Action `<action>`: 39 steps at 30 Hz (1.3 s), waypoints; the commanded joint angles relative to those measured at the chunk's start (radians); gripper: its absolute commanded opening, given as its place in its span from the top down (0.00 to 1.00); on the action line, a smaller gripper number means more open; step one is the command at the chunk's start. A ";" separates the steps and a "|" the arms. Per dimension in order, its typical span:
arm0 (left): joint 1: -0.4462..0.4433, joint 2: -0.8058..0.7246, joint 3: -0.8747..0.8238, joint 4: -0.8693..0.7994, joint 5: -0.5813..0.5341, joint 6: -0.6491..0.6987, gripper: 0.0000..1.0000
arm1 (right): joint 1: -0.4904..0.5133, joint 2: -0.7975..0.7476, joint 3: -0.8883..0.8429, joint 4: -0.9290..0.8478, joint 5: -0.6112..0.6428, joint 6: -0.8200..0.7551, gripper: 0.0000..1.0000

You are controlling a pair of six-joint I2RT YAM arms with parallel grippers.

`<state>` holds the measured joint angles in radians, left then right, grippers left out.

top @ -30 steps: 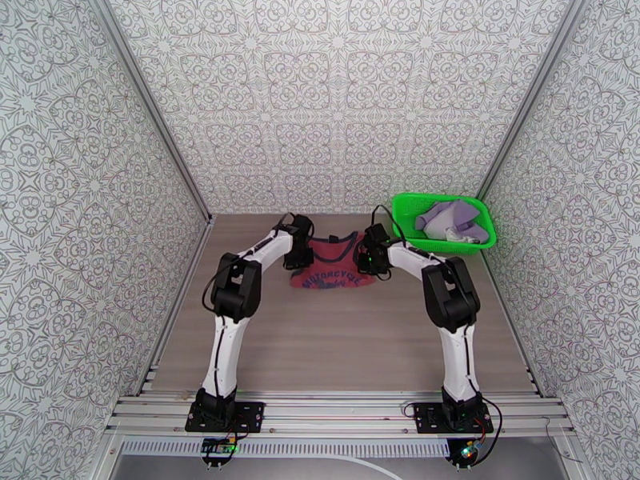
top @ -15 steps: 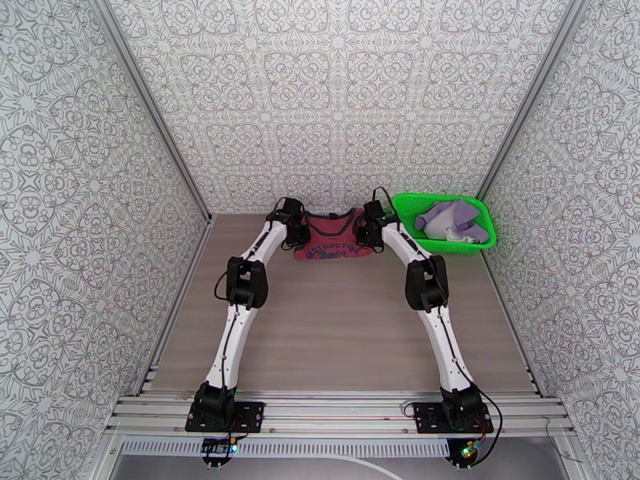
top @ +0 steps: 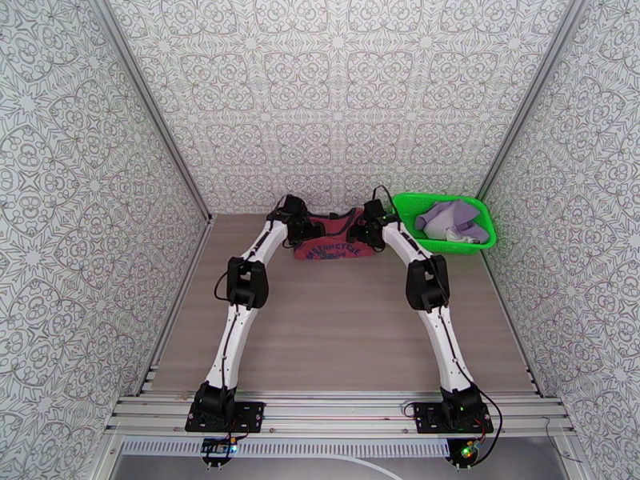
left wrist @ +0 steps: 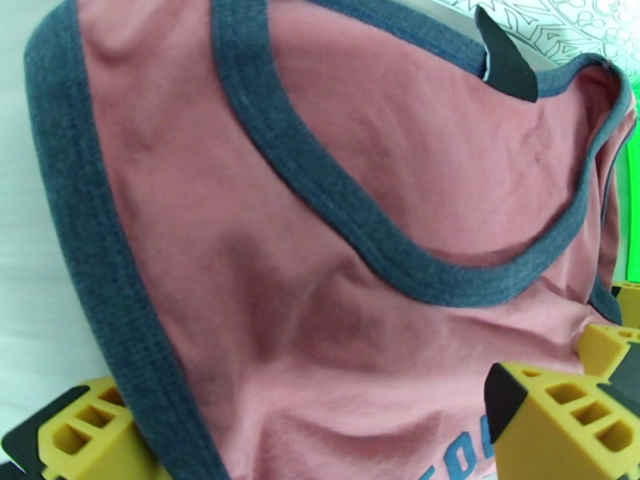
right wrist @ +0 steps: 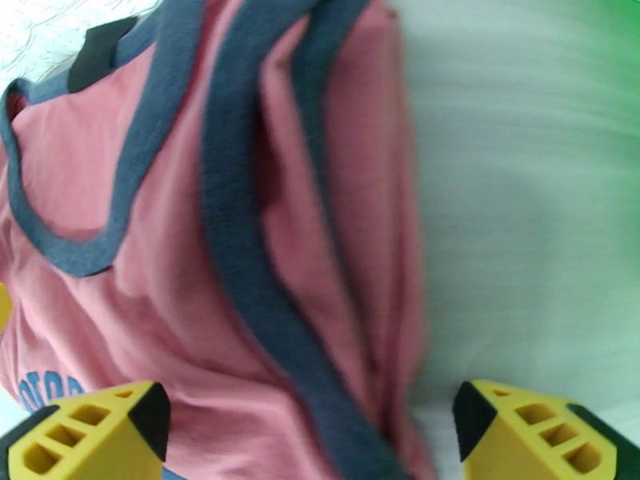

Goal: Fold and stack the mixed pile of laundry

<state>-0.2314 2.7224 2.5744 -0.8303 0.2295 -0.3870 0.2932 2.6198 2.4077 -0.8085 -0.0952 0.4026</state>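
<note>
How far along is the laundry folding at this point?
Done: little. The red tank top is out of the green basket and lies at the far edge of the table. In hand: nothing is gripped; the left gripper and right gripper sit open over its shoulders. Left: its fold, then the lavender garment, crumpled in the basket, and stacking both.

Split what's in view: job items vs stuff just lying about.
Job:
- red tank top, flat at the far end of the table
- lavender garment, bunched in the green mesh basket

Lying about:
- green mesh basket, far right corner
</note>
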 commanded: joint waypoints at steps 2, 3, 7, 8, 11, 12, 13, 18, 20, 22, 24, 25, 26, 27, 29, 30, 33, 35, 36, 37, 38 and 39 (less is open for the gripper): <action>0.071 -0.116 -0.018 0.027 -0.126 0.052 0.01 | -0.047 -0.127 -0.012 -0.038 0.038 -0.035 0.01; 0.079 -0.148 -0.020 0.029 -0.140 0.054 0.01 | -0.050 -0.158 -0.013 -0.040 0.038 -0.048 0.01; 0.097 -0.290 -0.060 0.028 -0.217 0.076 0.01 | -0.055 -0.298 -0.048 -0.048 0.045 -0.101 0.01; 0.099 -0.335 -0.086 0.036 -0.228 0.082 0.01 | -0.058 -0.343 -0.064 -0.050 0.055 -0.114 0.01; 0.100 -0.485 -0.215 0.097 -0.240 0.093 0.01 | -0.091 -0.440 -0.093 -0.070 0.088 -0.134 0.01; 0.099 -0.555 -0.275 0.128 -0.240 0.097 0.00 | -0.108 -0.465 -0.102 -0.072 0.075 -0.134 0.01; 0.097 -0.610 -0.338 0.160 -0.242 0.101 0.01 | -0.133 -0.495 -0.116 -0.069 0.045 -0.132 0.01; 0.098 -0.812 -0.586 0.250 -0.247 0.105 0.00 | -0.225 -0.571 -0.194 -0.033 -0.100 -0.112 0.01; 0.102 -0.842 -0.615 0.219 -0.227 0.109 0.01 | -0.245 -0.571 -0.191 -0.058 -0.064 -0.132 0.01; 0.101 -0.861 -0.624 0.164 -0.202 0.126 0.01 | -0.281 -0.558 -0.181 -0.073 -0.020 -0.157 0.01; 0.094 -0.902 -0.665 0.148 -0.174 0.145 0.01 | -0.324 -0.525 -0.155 -0.086 0.023 -0.180 0.01; 0.087 -0.935 -0.708 0.157 -0.172 0.154 0.01 | -0.350 -0.493 -0.127 -0.102 0.047 -0.190 0.01; 0.080 -0.969 -0.748 0.172 -0.173 0.160 0.01 | -0.374 -0.462 -0.098 -0.116 0.063 -0.197 0.01; 0.074 -1.012 -0.803 0.191 -0.172 0.164 0.01 | -0.400 -0.423 -0.065 -0.130 0.073 -0.199 0.01; 0.067 -1.086 -0.895 0.220 -0.168 0.160 0.01 | -0.440 -0.349 -0.009 -0.148 0.081 -0.203 0.01; 0.066 -1.119 -0.936 0.229 -0.168 0.158 0.01 | -0.454 -0.308 0.022 -0.156 0.081 -0.207 0.01; 0.066 -1.192 -1.022 0.229 -0.176 0.152 0.00 | -0.471 -0.206 0.118 -0.165 0.090 -0.228 0.01; 0.066 -1.221 -1.054 0.217 -0.184 0.155 0.00 | -0.471 -0.143 0.179 -0.167 0.097 -0.240 0.01; 0.066 -1.231 -1.066 0.208 -0.192 0.157 0.01 | -0.471 -0.110 0.209 -0.169 0.101 -0.243 0.01; 0.066 -1.239 -1.075 0.198 -0.194 0.158 0.01 | -0.472 -0.082 0.233 -0.167 0.109 -0.246 0.01; 0.065 -1.245 -1.081 0.189 -0.198 0.161 0.01 | -0.471 -0.061 0.248 -0.166 0.114 -0.247 0.01; 0.064 -1.251 -1.087 0.179 -0.204 0.162 0.01 | -0.471 -0.040 0.258 -0.160 0.119 -0.245 0.01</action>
<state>-0.1619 1.4773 1.5211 -0.6308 0.0383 -0.2527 -0.1978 2.5462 2.5923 -0.9585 -0.0055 0.1822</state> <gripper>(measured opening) 0.994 0.990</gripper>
